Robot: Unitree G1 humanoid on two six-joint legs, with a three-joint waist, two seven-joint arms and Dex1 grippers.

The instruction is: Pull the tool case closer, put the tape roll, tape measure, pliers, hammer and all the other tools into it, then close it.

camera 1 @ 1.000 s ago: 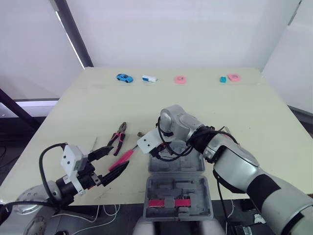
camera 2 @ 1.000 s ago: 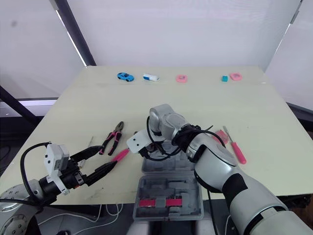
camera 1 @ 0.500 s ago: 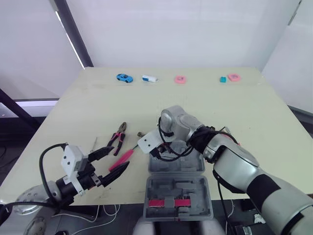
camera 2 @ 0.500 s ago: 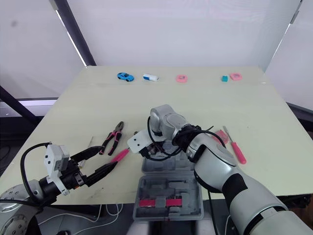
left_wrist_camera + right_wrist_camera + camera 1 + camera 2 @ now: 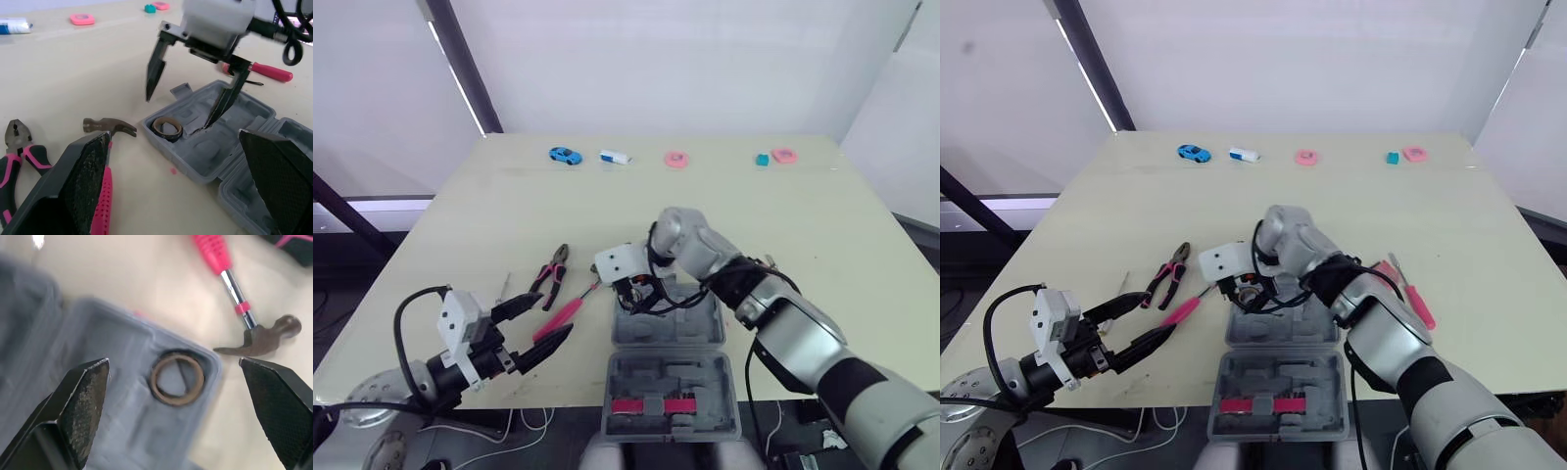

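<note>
The grey tool case lies open at the table's front middle. A brown tape roll rests in a round recess at its far left corner. My right gripper hangs open just above the roll, touching nothing. The pink-handled hammer lies left of the case, its head near that corner. Black-and-pink pliers lie further left. My left gripper is open at the front left, beside the hammer handle. A pink-handled screwdriver lies right of the case.
The case's near half overhangs the front edge and holds a pink-banded bit strip. Along the far edge sit a blue toy car, a white tube, a pink ring and small teal and pink pieces.
My right gripper has opened and pulled back a little from the case's corner, leaving the tape roll lying in the recess. The left arm has stayed put.
</note>
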